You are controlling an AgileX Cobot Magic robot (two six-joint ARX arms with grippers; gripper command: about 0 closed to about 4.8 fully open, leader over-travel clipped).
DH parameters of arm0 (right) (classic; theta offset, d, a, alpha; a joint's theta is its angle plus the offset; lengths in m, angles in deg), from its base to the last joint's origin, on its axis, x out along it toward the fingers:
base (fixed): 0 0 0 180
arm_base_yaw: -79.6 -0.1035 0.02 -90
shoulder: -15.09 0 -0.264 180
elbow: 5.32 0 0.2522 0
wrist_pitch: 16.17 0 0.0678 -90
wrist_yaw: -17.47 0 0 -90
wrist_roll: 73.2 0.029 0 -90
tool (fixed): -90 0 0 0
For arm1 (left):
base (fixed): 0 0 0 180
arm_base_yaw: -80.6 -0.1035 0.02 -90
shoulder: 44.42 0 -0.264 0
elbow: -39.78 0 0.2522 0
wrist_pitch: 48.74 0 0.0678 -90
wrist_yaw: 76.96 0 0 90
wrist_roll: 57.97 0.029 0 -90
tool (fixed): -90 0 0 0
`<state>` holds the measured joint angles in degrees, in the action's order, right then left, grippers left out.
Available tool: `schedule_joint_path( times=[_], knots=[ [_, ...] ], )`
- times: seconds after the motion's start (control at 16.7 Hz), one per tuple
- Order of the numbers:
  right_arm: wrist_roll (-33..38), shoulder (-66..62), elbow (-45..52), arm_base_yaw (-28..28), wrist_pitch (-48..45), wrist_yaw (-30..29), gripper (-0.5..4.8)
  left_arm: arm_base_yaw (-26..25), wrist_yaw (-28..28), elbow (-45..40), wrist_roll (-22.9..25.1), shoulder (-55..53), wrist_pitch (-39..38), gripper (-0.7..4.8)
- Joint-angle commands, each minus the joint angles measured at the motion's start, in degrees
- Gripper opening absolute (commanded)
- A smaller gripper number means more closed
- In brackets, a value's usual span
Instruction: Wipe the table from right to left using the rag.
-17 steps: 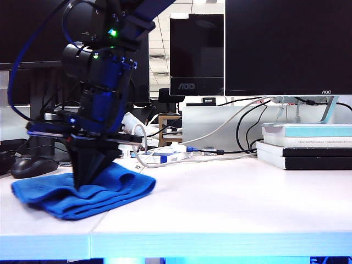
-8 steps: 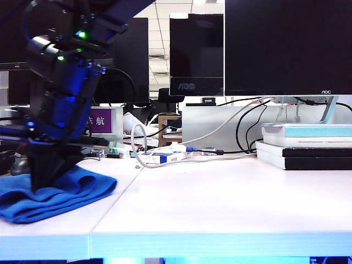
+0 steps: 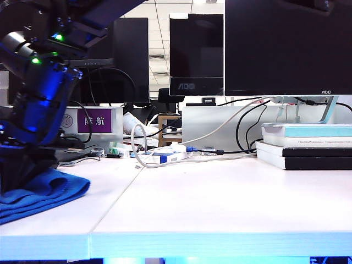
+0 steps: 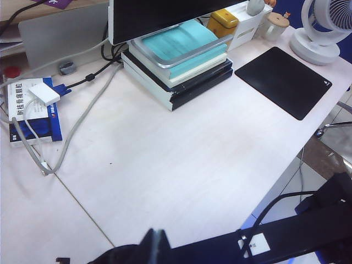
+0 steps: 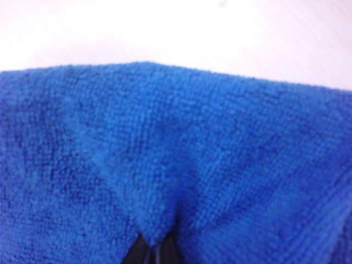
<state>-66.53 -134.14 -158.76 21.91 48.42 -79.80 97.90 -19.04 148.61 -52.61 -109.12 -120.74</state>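
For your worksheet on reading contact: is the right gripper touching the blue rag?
Touching. In the right wrist view the rag is pinched into a fold right at the shut right gripper; the exterior view shows that arm pressing it onto the table.

Right gripper (image 5: 151,250) fingers (image 5: 137,254) pinched together.
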Motion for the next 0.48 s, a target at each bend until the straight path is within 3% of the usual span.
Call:
schedule_joint_path(
  times=[0.06,0.3,0.48],
  knots=[
    [0.6,-0.9,0.1,-1.0,-0.8,-1.2,-0.06,-0.1,-0.3,0.3,0.3,0.2,0.0,-0.05],
    [0.8,-1.5,0.1,-2.1,-3.5,-4.4,-0.06,-0.1,-0.3,0.3,0.3,0.2,0.0,-0.05],
    [0.8,-1.6,0.1,-2.3,-2.7,-3.5,-0.06,-0.1,-0.2,0.3,0.3,0.2,0.0,-0.05]
  ],
)
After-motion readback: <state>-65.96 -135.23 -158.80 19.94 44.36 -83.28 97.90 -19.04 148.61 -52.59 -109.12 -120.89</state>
